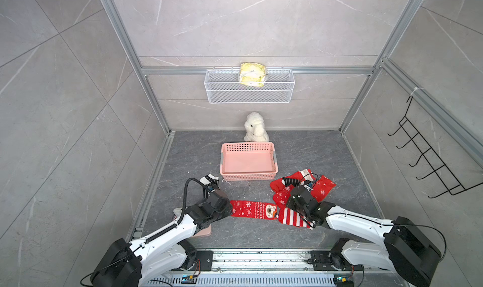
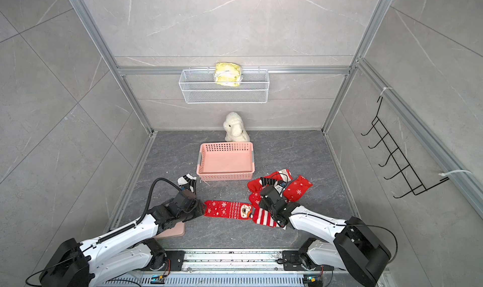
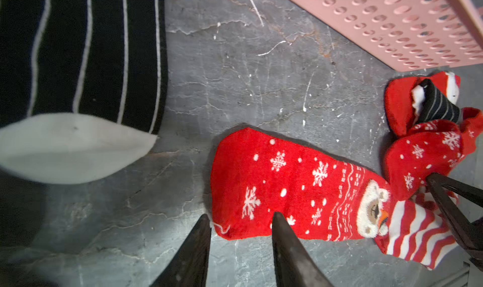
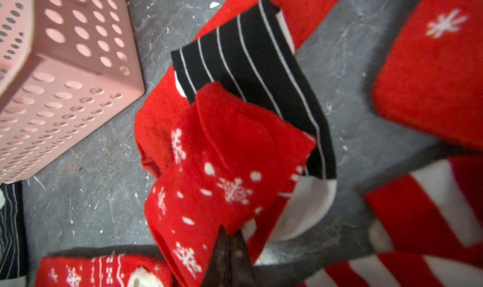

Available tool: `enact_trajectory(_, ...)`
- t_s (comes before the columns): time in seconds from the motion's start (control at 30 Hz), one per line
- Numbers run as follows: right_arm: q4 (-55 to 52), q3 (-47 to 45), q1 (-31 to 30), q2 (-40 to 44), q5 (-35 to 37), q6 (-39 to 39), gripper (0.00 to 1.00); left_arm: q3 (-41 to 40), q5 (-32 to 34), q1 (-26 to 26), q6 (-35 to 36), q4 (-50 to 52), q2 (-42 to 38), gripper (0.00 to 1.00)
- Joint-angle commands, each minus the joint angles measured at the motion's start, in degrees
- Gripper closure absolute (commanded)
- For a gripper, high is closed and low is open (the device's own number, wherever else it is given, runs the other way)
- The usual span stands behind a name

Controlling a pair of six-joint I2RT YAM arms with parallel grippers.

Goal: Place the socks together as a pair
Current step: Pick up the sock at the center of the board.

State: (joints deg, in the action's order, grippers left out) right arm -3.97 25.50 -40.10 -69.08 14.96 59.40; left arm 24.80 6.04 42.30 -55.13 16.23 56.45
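Observation:
A red snowflake sock with a bear face (image 1: pixel 251 208) (image 3: pixel 287 183) lies flat on the floor, its striped cuff (image 1: pixel 292 217) toward the right arm. My left gripper (image 3: pixel 241 217) is open, its fingers either side of that sock's toe corner. A black striped sock with a white toe (image 1: pixel 209 179) (image 3: pixel 91 63) lies beside the left wrist. My right gripper (image 4: pixel 231 236) is shut on a fold of a second red snowflake sock (image 4: pixel 222 168) in the pile (image 1: pixel 300 186). That sock lies over another black striped sock (image 4: pixel 251 63).
A pink perforated basket (image 1: pixel 248 177) stands just behind the socks, with a white plush toy (image 1: pixel 255 127) behind it at the wall. A wire shelf (image 1: pixel 249 95) holds a yellow pack (image 1: pixel 252 74). A black hook rack (image 1: pixel 428 155) hangs on the right wall. A pink flat board (image 1: pixel 203 232) lies under the left arm.

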Motion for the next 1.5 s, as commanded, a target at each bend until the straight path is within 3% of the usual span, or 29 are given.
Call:
enact_trajectory(0.0,-1.2,1.1,0.2,3.1,0.1,0.4,1.0,3.5,3.5,1.3,3.5,2.9,-2.4,0.58)
enact_trajectory(0.27,-4.4,4.4,0.2,7.9,-3.4,1.1,1.0,10.2,8.9,6.3,15.1,4.7,-2.5,0.56)
enact_trajectory(0.37,-5.6,6.4,0.2,8.4,-6.1,2.3,1.0,12.1,13.9,11.4,23.4,2.3,-1.2,0.55)
enact_trajectory(0.5,-7.7,9.3,0.2,7.8,-8.1,3.8,1.0,10.7,17.3,18.1,38.2,-8.4,0.4,0.55)
enact_trajectory(0.6,-8.5,10.8,0.1,7.8,-9.4,4.7,1.0,7.7,15.6,19.6,48.1,-18.6,1.2,0.55)
enact_trajectory(0.73,-9.1,12.8,0.2,7.9,-12.9,5.0,1.0,5.3,8.6,19.7,61.0,-28.7,2.5,0.54)
enact_trajectory(0.83,-9.1,13.4,0.1,8.6,-15.1,5.4,1.0,5.3,5.6,20.0,69.3,-30.5,2.9,0.53)
enact_trajectory(1.2,-12.2,16.6,0.2,13.0,-20.2,4.5,1.0,3.6,4.0,22.8,99.6,-32.0,0.9,0.47)
enact_trajectory(1.47,-14.6,19.2,0.1,16.4,-23.9,4.1,1.0,3.0,5.2,23.2,113.8,-39.7,0.5,0.46)
